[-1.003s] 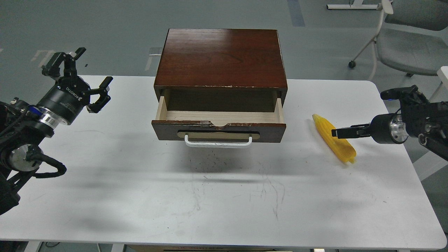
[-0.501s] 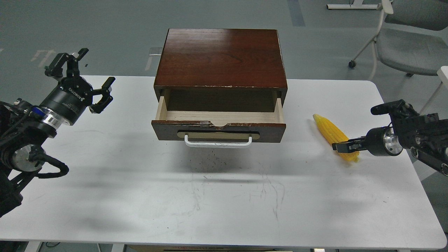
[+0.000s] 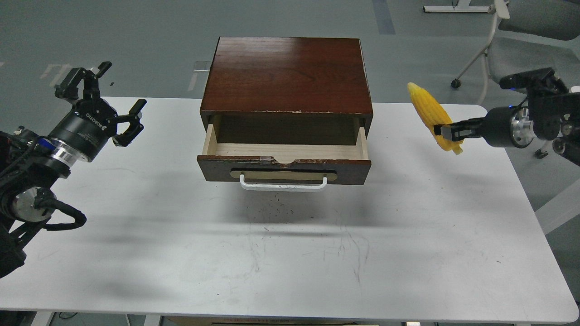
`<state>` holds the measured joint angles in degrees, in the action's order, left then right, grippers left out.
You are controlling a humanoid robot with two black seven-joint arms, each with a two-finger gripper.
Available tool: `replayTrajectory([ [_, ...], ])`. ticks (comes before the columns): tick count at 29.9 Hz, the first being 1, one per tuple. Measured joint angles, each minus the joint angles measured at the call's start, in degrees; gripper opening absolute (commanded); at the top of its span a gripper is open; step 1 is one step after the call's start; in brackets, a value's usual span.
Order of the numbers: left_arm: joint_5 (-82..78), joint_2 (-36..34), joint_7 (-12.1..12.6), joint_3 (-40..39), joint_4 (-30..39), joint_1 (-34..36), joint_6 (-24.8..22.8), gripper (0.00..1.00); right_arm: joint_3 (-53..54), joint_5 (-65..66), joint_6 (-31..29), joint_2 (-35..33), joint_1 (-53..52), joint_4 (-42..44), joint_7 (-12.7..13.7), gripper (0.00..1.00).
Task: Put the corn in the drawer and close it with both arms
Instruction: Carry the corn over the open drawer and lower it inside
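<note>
The yellow corn [image 3: 429, 110] hangs in the air to the right of the box, tilted, its pointed end up and left. My right gripper [image 3: 446, 131] is shut on its lower end. The drawer [image 3: 284, 159] of the dark reddish-brown wooden box [image 3: 287, 74] stands pulled out, its pale wood inside bare, its white bar handle [image 3: 283, 184] facing me. My left gripper [image 3: 106, 102] is open and empty, held above the table's left side, well left of the drawer.
The white table [image 3: 290, 253] carries the box at its back middle. A grey office chair [image 3: 521, 54] stands on the floor behind the table's right corner, close behind my right arm.
My right gripper closed on the corn's lower end and lifted it off the table, up and slightly back. My left arm barely shifted.
</note>
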<state>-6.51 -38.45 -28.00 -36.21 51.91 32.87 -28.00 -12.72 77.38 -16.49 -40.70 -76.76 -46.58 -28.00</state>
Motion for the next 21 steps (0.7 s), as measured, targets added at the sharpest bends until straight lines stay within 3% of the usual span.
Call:
replayTrajectory([
  [9,-0.1,-0.1,0.0,0.0,0.0,0.0,0.0,1.0,-0.4,-3.5,-2.0,2.2,-17.0,-11.7,0.0,0.07],
  [15,-0.2,-0.3,0.0,0.0,0.0,0.1,0.0,1.0,-7.4,-3.2,-3.1,10.6,-25.5,-17.6,0.0,0.07],
  [21,-0.3,-0.5,0.0,0.0,0.1,0.1,0.0,0.99,-13.2,0.3,-2.6,20.2,-28.7,-18.1,0.0,0.07],
])
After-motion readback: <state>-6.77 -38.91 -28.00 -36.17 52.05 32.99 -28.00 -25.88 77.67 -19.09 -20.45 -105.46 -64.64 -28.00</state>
